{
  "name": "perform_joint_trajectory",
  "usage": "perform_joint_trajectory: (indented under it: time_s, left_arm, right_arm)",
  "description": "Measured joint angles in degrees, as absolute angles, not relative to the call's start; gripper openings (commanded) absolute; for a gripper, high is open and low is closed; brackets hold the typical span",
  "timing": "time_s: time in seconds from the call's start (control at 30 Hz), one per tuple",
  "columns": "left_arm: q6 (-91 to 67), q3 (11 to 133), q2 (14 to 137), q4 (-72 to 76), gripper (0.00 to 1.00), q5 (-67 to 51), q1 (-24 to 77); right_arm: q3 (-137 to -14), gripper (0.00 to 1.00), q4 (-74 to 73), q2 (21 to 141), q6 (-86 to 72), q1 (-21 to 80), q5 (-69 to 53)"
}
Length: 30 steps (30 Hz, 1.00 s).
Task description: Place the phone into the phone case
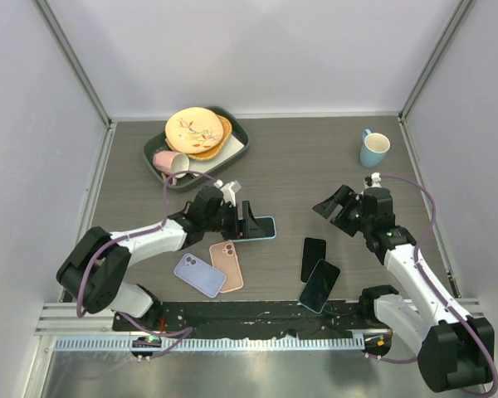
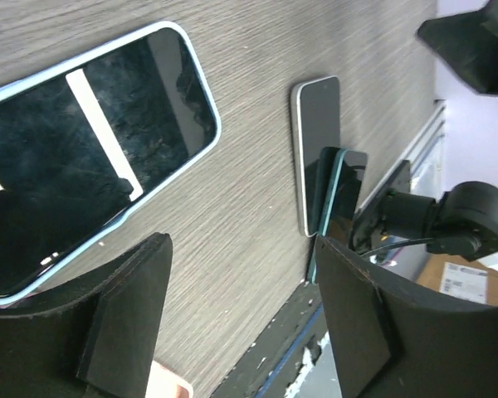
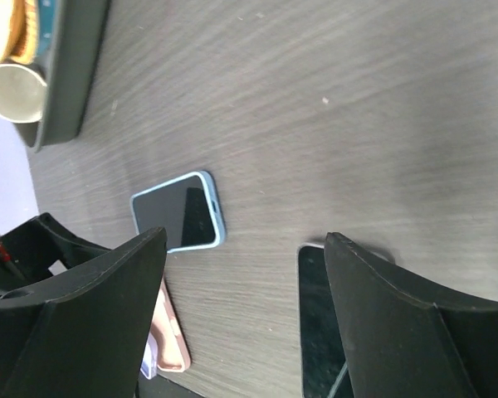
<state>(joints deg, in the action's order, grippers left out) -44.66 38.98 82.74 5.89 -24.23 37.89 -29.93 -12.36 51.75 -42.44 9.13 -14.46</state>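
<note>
We saw lots of bare table [image 1: 315, 166] between the tray [image 1: 242, 137] and the blue mug [image 1: 373, 149]. Down in front, the black phone [image 1: 313, 259], pink case [image 1: 227, 265] and purple case [image 1: 199, 275] crowded the way.

Phone [image 1: 260, 228] lies flat, screen-up, inside light-blue case [image 2: 204, 83]

The counter [image 1: 315, 166] shows grey wood grain, matt and finely ridged. On the counter, the blue-cased phone [image 2: 91, 141] has a glossy black glass screen rimmed in smooth pale plastic. The left fingers [image 2: 124, 323] look like matt black plastic, rough-edged.
</note>
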Motion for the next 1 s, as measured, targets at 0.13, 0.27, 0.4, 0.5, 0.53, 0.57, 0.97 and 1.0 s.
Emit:
perform_joint_trajectory:
  time_s: [0.13, 0.27, 0.4, 0.5, 0.53, 0.57, 0.97, 1.0]
  left_arm:
    - [-48.6, 36.7, 83.0, 12.4, 0.77, -27.3, 37.5]
    - [-52.1, 36.5, 85.4, 18.8, 0.77, -29.8, 37.4]
    - [-53.6, 36.5, 87.3, 21.0, 0.76, -31.2, 37.4]
    - [-53.6, 36.5, 87.4, 21.0, 0.75, -31.3, 37.4]
    - [-53.5, 36.5, 87.4, 20.9, 0.75, -31.3, 37.4]
    - [-53.3, 36.5, 87.4, 20.7, 0.75, -31.3, 37.4]
    - [-40.9, 43.9, 83.7, -3.3, 0.72, -21.5, 37.4]
    - [-39.4, 45.2, 83.1, -6.7, 0.72, -19.7, 37.4]
  right_arm:
    - [-29.2, 0.78, -17.8, 51.0, -42.6, 8.5, -13.1]
    - [-29.1, 0.78, -21.6, 51.9, -42.3, 8.5, -11.7]
    - [-29.1, 0.79, -23.8, 52.6, -41.3, 8.4, -10.0]
    - [-29.3, 0.79, -24.7, 55.3, -40.0, 8.4, -9.5]
    - [-29.3, 0.79, -24.9, 56.6, -39.5, 8.4, -9.5]
    - [-29.4, 0.79, -24.9, 57.7, -39.2, 8.4, -9.5]
    - [-29.8, 0.79, -23.9, 66.5, -35.9, 8.4, -11.1]
    - [-30.2, 0.79, -24.0, 66.8, -35.5, 8.5, -11.0]
